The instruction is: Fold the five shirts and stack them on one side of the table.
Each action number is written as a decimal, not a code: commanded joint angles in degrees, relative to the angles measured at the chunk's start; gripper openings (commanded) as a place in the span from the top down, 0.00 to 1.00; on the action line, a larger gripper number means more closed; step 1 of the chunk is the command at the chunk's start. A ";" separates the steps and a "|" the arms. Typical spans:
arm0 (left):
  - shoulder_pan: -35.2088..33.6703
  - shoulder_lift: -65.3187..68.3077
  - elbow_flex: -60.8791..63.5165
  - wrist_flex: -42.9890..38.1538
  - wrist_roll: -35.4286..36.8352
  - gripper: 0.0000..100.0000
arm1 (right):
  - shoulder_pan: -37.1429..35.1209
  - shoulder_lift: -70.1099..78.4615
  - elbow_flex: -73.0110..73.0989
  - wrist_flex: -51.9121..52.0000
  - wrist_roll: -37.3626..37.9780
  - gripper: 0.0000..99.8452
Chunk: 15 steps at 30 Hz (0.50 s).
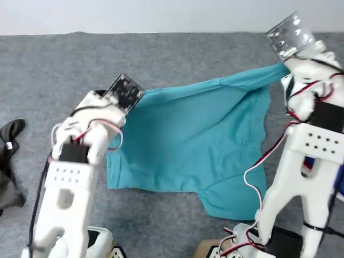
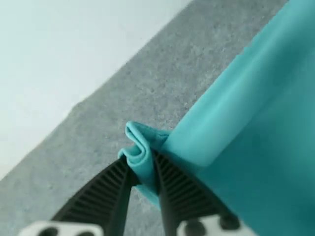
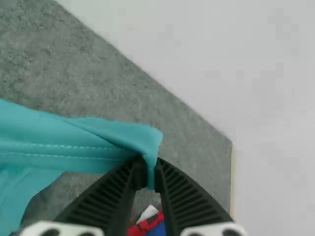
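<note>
A teal shirt [image 1: 199, 140] hangs stretched between the two arms above the grey table cover [image 1: 54, 70], its lower part resting on the cover. My left gripper [image 2: 143, 169] is shut on a bunched corner of the teal shirt [image 2: 246, 123], at the shirt's left end in the high view [image 1: 129, 102]. My right gripper [image 3: 146, 174] is shut on the opposite corner of the teal shirt [image 3: 74, 142], at the upper right in the high view [image 1: 285, 72]. A dark shirt [image 1: 9, 161] lies crumpled at the table's left edge.
Something red and blue [image 3: 147, 223] lies below my right gripper, also seen behind the right arm [image 1: 309, 166]. The grey cover ends at a white wall [image 1: 161, 16] at the back. Bare cover stretches along the far side and left of the teal shirt.
</note>
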 commanded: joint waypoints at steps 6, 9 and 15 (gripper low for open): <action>-0.97 23.65 -19.12 -3.08 -0.26 0.99 | -0.75 4.26 5.19 -19.91 0.26 0.99; -0.97 30.07 -25.45 -2.90 -0.26 0.99 | -0.75 7.43 3.25 -24.22 -0.53 0.99; -0.97 39.47 -36.18 -1.49 -0.26 0.99 | -0.75 14.90 -5.01 -25.10 -3.43 0.99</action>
